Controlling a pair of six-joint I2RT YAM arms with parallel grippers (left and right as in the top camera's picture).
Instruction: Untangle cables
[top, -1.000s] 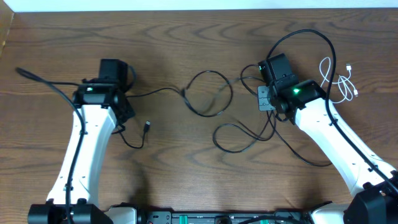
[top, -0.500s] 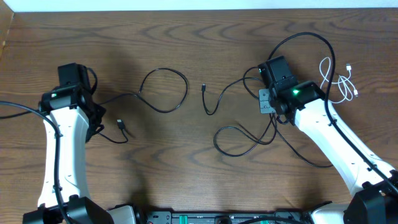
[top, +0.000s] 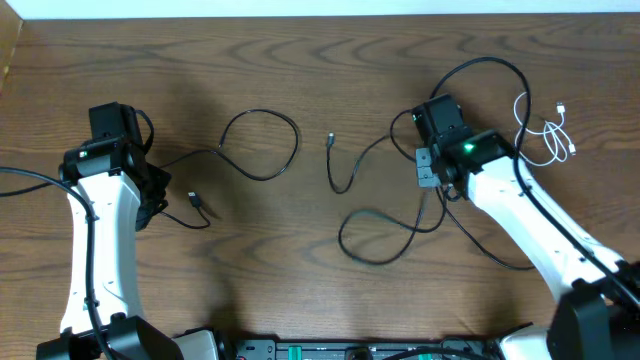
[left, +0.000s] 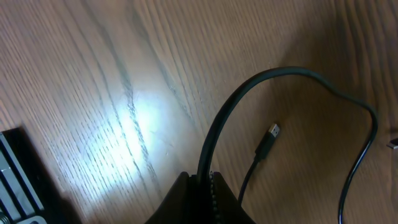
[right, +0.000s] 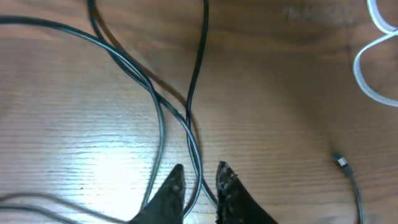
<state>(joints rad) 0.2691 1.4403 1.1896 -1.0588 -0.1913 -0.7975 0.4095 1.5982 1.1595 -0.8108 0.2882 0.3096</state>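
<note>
Nearest on the wooden table (top: 300, 60), right of centre, a slack loop of black cable (top: 342, 235) is laid flat, and its strands are crossed with others under the right arm. In the right wrist view the right gripper (right: 200, 182) is seen low over that crossing; its fingers (right: 173, 186) are held slightly apart, and the black strands lie below them, so nothing is clamped.

On the left, the left gripper (left: 202, 180) is closed tight on the left black cable (left: 283, 70), which is arched up out of the jaws. Its free USB plug (left: 272, 132) hangs in the air just beside the gripper. Farther away, this cable is curled into an open ring toward the middle of the table, well apart from the right-hand cords.

At centre, a plug end (top: 329, 141) of the right-hand cords is pointed away. At the far right, the white cable (top: 548, 132) is coiled loosely beside a large black loop.
</note>
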